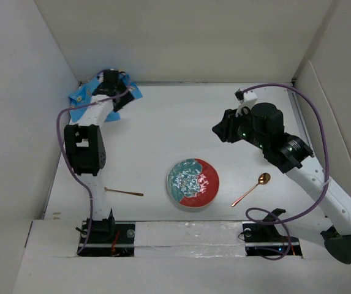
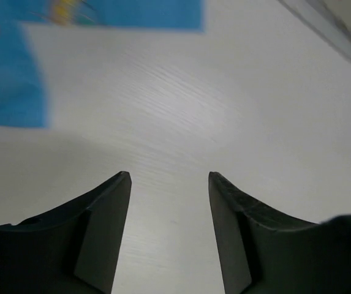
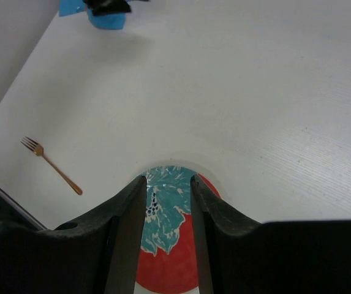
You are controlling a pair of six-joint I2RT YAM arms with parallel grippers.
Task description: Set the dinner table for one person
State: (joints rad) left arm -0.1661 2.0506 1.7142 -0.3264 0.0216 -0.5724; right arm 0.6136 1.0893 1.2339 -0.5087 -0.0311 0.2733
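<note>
The white dinner table (image 1: 163,122) holds a red and teal plate (image 1: 193,182) near the front middle. A copper fork (image 1: 124,192) lies to the plate's left and a copper spoon (image 1: 252,188) to its right. A blue printed placemat (image 1: 80,98) lies rumpled in the far left corner. My left gripper (image 1: 115,86) is over that corner; in the left wrist view it (image 2: 169,177) is open and empty above bare table, with the placemat (image 2: 10,79) just beyond. My right gripper (image 1: 221,130) is open and empty, raised behind the plate (image 3: 169,245), as the right wrist view (image 3: 168,180) shows.
White walls (image 1: 181,37) close in the table at the back and both sides. The right wrist view shows the fork (image 3: 51,165) at the left and the placemat (image 3: 105,18) at the top. A purple cable (image 1: 310,110) loops over the right arm.
</note>
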